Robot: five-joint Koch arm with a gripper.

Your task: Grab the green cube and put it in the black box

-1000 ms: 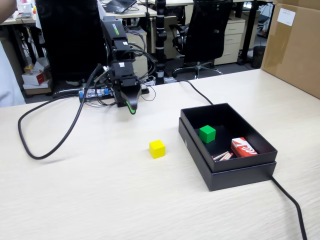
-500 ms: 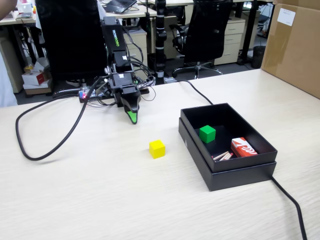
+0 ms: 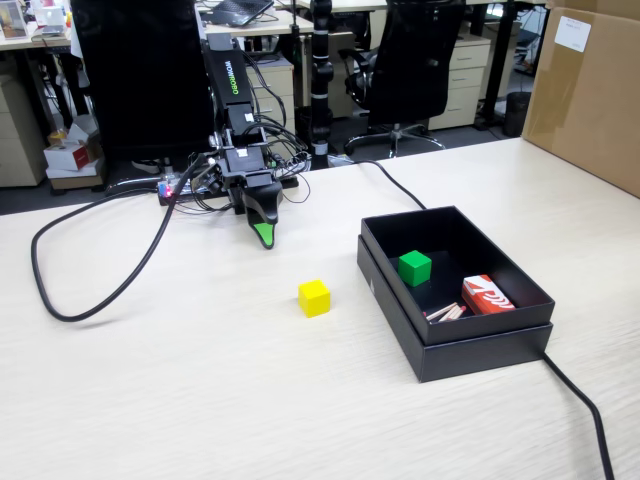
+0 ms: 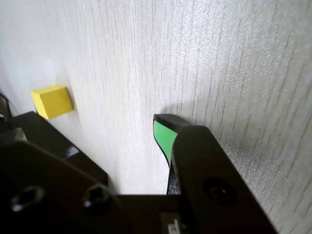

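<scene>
1. The green cube sat inside the black box, on the box floor near its left wall in the fixed view, upright and resting flat. Nothing touched it.
2. Judged from that, the task's placement looked done; the step in hand was most likely the arm parking clear of the box.
3. The gripper hung low over the table, tip down, near the arm's base and well apart from the box. It held nothing.
4. Gripper opening: could not be told. The fixed view showed a single green-tipped point, jaws one behind the other. The wrist view showed one green-faced finger and a dark jaw body beside it, with no gap between tips to be read.
5. To finish the step well: the arm should stay away from the box rim and from the yellow cube, which lay on the table between gripper and box, so neither gets nudged.
6. Box contents: besides the green cube, a red-and-white small packet lay at the right end of the floor, and some thin pale sticks just beside it toward the front wall. What the sticks were stayed unclear.
7. The box appeared to sit nested on a second black tray, giving a stepped rim.
8. A black cable ran out past the box's front right corner.
</scene>
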